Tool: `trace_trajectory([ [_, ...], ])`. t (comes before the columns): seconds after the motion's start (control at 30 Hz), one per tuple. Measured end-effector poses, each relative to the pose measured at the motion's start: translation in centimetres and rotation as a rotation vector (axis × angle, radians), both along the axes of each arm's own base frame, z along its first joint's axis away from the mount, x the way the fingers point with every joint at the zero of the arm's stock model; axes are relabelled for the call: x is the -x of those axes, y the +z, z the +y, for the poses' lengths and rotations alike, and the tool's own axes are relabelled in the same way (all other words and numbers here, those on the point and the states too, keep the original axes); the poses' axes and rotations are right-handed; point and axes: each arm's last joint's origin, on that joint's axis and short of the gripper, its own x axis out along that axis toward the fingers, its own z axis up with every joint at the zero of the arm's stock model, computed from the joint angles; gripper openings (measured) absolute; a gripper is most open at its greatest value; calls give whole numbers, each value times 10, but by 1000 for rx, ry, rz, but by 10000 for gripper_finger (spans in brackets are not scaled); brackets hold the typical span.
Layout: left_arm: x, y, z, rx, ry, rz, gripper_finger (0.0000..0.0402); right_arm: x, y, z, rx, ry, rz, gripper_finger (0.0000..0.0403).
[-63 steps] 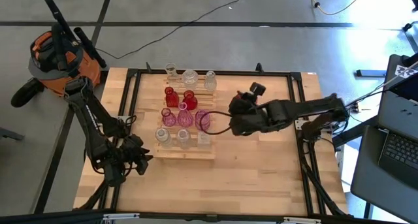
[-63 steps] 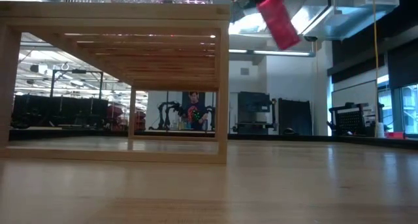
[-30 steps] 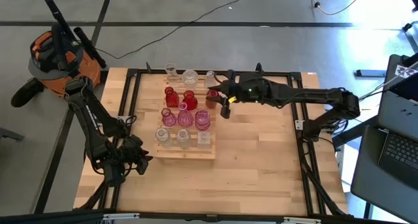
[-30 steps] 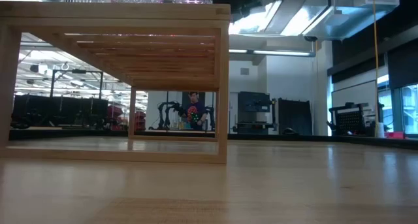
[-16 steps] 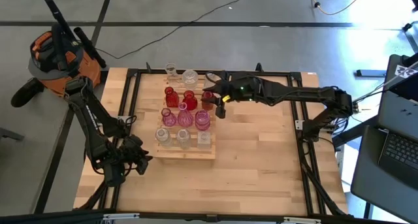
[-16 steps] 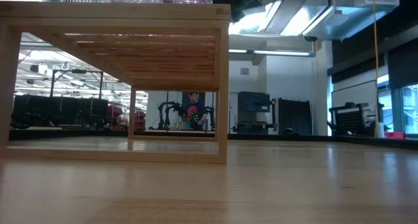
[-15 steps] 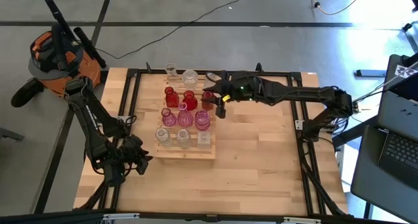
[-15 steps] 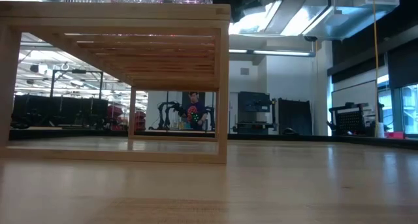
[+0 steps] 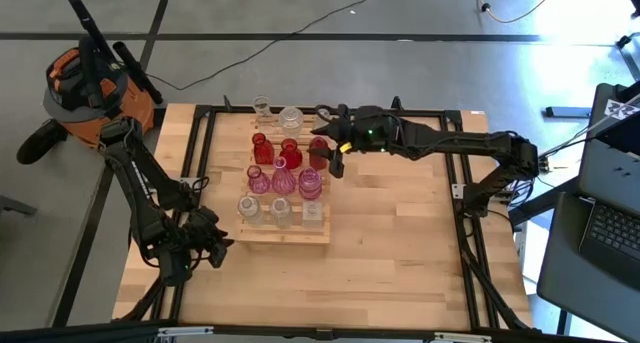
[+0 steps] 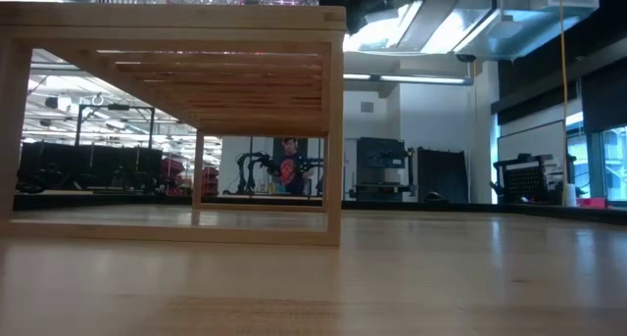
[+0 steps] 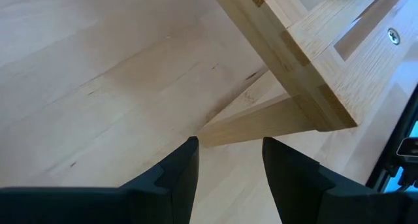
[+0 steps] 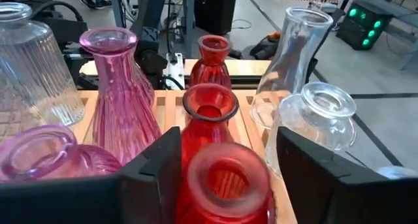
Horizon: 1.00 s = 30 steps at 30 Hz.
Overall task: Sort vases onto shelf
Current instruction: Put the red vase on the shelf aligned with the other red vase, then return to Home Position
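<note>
The shelf (image 9: 285,188) stands on the table's left half, with red, pink and clear vases in rows on its tiers. My right gripper (image 9: 326,141) reaches level over the shelf's right end and is open. Its fingers stand on either side of a red vase (image 12: 225,181) at the right end of the red row (image 9: 319,149), with narrow gaps. The vase's foot is hidden. My left gripper (image 11: 225,162) waits open above the table by the shelf's near left leg (image 11: 261,119). The low view shows the shelf (image 10: 176,111) and, at its top edge, part of my right gripper.
Close ahead of the right gripper's fingers stand another red vase (image 12: 210,113), a pink one (image 12: 121,87) and clear ones (image 12: 297,48). A black frame (image 9: 455,163) runs round the table. Bare wood (image 9: 400,253) lies right of and nearer than the shelf.
My right gripper has gone a little toward the table's left edge, over the shelf's right end, taking the red vase with it to the end of the red row. The left arm has kept still.
</note>
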Motion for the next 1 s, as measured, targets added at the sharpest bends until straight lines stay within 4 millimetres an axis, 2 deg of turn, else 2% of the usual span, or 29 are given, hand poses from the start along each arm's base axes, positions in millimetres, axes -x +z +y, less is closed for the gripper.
trace_trajectory([
  [0.23,1,-1,0,19,-5,36,163,-1,25,1,59,16,-56,201],
  [0.4,1,-1,0,21,-7,46,163,2,57,1,129,38,-102,202],
  [0.57,4,5,5,47,-11,52,163,13,92,7,154,170,-112,202],
  [0.7,11,17,17,63,-10,-12,163,33,104,20,199,248,-46,202],
  [0.87,24,39,41,56,-1,-219,163,69,100,41,260,237,100,182],
  [0.93,30,48,53,34,0,-314,163,85,98,49,285,209,111,167],
  [1.0,36,53,68,25,1,-332,163,103,93,55,297,161,107,151],
])
